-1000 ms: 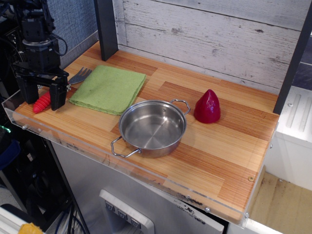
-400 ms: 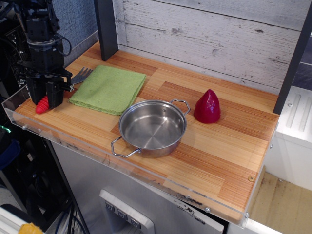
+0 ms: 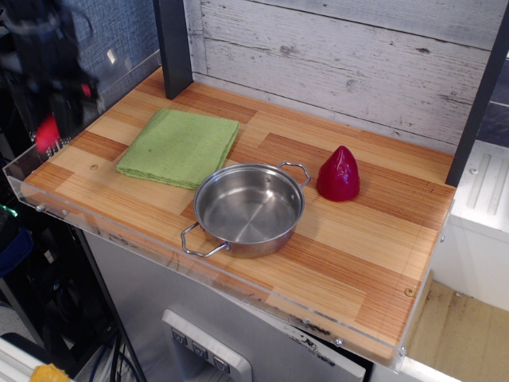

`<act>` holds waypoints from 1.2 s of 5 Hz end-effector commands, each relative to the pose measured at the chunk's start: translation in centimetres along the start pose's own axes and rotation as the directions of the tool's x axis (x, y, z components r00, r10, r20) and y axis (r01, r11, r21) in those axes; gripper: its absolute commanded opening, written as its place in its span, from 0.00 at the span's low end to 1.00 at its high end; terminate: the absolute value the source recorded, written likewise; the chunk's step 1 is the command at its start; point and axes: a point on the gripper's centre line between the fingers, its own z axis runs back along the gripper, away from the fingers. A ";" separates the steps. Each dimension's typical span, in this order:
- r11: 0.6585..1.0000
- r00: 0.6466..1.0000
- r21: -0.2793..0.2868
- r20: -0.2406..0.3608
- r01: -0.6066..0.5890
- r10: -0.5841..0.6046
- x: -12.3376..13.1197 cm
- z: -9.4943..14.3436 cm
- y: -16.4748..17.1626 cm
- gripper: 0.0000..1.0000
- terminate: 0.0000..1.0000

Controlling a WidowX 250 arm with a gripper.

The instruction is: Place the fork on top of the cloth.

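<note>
The dark robot tool [image 3: 49,107] is a motion-blurred shape above the far-left corner of the wooden plank surface [image 3: 382,239], raised off the wood. A red smear at its lower end is the thick red handle of the small fork [image 3: 48,131], which is up in the air with the tool and off the surface; its grey tines are lost in the blur. The tool appears to be clamped on that handle, though the blur hides how its jaws stand. The flat, square, light green fabric cloth [image 3: 179,146] lies near the left end of the surface with nothing on it. Just to its right, near the front edge, sits the round steel two-handled pot [image 3: 248,208]. The dark red cone-shaped object [image 3: 339,173] stands beyond the pot, toward the back edge.
</note>
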 end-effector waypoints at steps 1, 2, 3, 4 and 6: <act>0.999 0.998 -0.014 0.048 0.036 -0.036 2.9 3.4 -4.5 0.00 0.00; 0.996 0.999 -0.071 0.010 0.051 -0.050 4.8 1.9 -6.8 0.00 0.00; 0.993 0.998 -0.099 -0.015 0.057 -0.059 5.3 0.6 -8.0 0.00 0.00; 0.993 0.996 -0.109 -0.065 0.052 -0.060 4.4 -1.0 -8.3 0.00 0.00; 0.995 0.993 -0.094 -0.107 0.040 -0.050 2.6 -3.0 -8.0 0.00 0.00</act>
